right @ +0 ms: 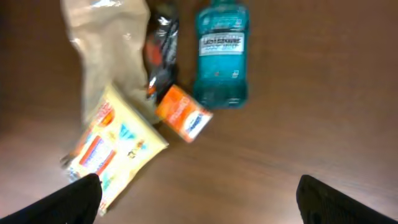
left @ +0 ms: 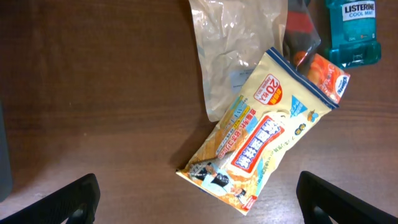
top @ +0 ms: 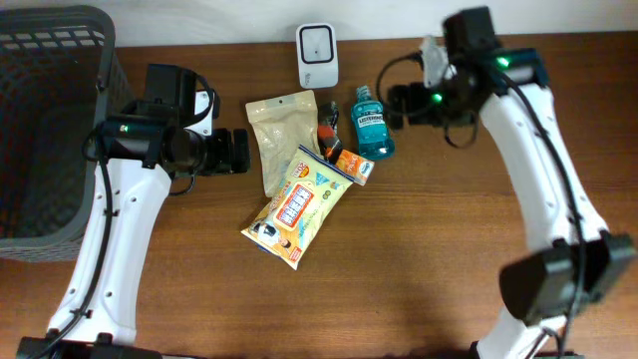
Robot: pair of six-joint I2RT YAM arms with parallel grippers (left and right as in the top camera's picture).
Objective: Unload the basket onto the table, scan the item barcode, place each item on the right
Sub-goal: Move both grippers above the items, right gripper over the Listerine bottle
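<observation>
Several items lie together mid-table: a yellow snack bag (top: 297, 207) (left: 261, 140) (right: 112, 149), a beige pouch (top: 281, 135) (left: 233, 50), a blue mouthwash bottle (top: 371, 122) (right: 221, 53), a small orange pack (top: 354, 165) (right: 183, 112) and a dark packet (top: 327, 135). A white barcode scanner (top: 317, 55) stands behind them at the table's far edge. My left gripper (top: 239, 152) (left: 199, 202) hovers open to the left of the pouch, holding nothing. Right of the bottle, my right gripper (top: 394, 105) (right: 199, 199) is open and empty above bare wood. No barcode shows on any item.
A dark mesh basket (top: 50, 130) fills the far left corner, beside the left arm. Bare brown tabletop (top: 419, 269) stretches across the front and right.
</observation>
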